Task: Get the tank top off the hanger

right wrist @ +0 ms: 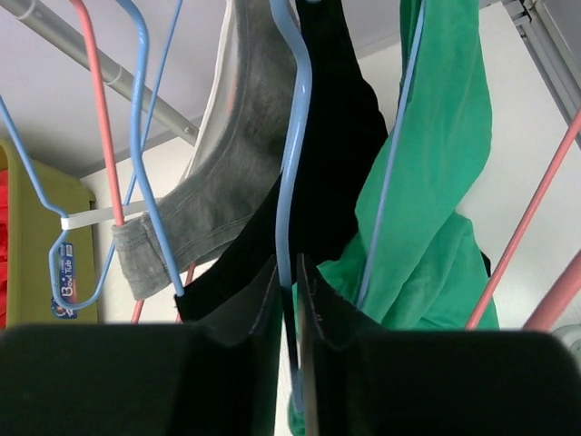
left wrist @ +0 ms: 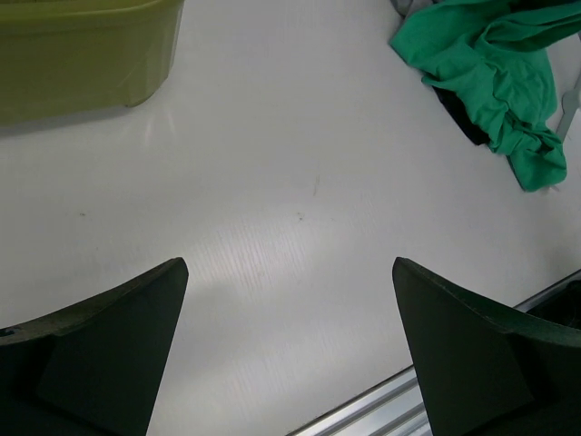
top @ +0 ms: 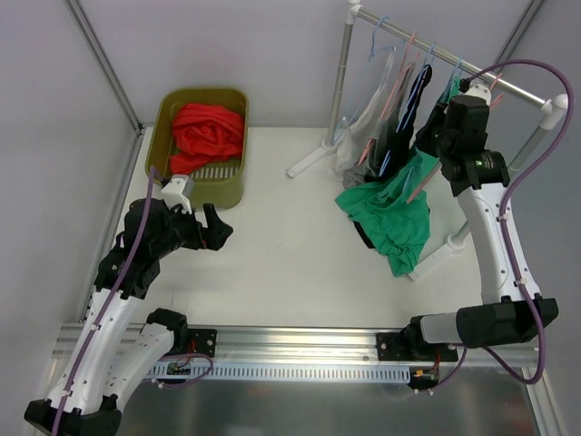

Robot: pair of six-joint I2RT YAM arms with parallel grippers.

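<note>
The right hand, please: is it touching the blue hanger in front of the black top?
Touching. The right wrist view shows the right hand clamped on the hanger wire, with no gap on either side.

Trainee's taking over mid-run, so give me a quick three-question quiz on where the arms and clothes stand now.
1. True or false: the left gripper is open above bare table.
2. What is the right gripper closed on? A) blue hanger B) pink hanger C) rack pole
3. Fill in: the bin holds ___ clothes.

Key: 1 true; 2 A; 3 red.
</note>
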